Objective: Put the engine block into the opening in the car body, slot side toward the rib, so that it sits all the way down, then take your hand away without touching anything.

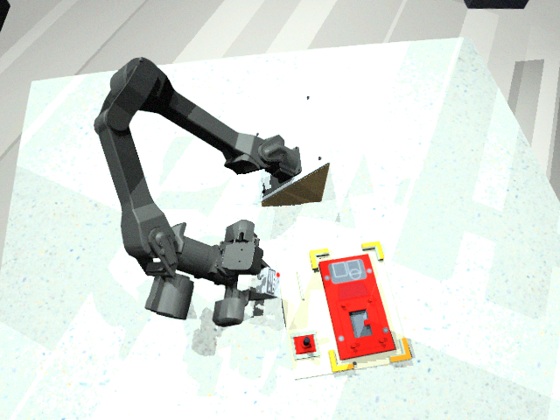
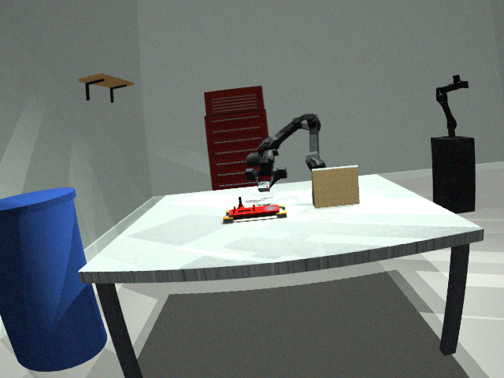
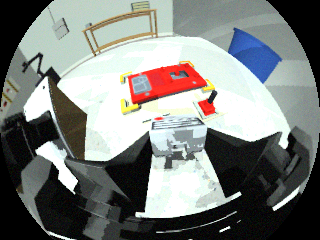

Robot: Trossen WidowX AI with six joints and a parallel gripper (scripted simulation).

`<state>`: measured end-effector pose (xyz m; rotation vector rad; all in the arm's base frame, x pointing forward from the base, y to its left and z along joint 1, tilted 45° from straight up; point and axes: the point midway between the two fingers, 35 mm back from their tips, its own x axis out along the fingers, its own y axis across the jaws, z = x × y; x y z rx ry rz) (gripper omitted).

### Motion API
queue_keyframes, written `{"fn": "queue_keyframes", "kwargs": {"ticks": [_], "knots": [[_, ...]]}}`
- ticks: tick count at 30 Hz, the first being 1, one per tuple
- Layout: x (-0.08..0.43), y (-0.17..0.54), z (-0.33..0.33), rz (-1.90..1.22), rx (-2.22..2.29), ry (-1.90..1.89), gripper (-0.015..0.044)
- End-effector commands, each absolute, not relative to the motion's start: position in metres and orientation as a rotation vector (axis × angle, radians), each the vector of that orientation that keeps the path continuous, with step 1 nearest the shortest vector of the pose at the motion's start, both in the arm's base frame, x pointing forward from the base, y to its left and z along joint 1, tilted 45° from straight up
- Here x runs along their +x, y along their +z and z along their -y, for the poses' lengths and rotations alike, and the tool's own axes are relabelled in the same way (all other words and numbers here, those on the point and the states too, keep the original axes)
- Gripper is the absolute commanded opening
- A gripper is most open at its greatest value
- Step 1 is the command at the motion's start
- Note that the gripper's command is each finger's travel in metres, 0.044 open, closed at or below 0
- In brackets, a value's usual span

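Observation:
The engine block (image 1: 269,283) (image 2: 263,186) (image 3: 178,135) is a grey-white block with a ribbed top and a red dot. My gripper (image 3: 175,131) is shut on it and holds it above the table, to the left of the car body in the top view. The red car body (image 1: 354,291) (image 2: 260,210) (image 3: 161,90) lies flat between yellow corner brackets. Its opening (image 1: 360,323) (image 3: 179,75) is empty, with a small red rib reaching in from one side. The slot of the block cannot be made out.
A small red base with a black knob (image 1: 306,341) (image 3: 212,98) stands beside the car body, on the gripper's side. An upright brown panel (image 1: 298,187) (image 2: 335,186) (image 3: 70,117) stands near the arm's base. A blue bin (image 2: 44,276) (image 3: 254,54) stands beyond the table's edge.

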<state>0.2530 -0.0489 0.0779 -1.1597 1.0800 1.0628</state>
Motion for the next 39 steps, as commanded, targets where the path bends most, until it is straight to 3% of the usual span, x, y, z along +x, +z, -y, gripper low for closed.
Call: {"fn": "queue_keyframes", "kwargs": {"ticks": [1,39], "knots": [[0.252,0.07,0.053,-1.078,-1.153,1.073,0.0],[0.254,0.024,0.099,-1.08,-1.154,1.073,0.0]]}}
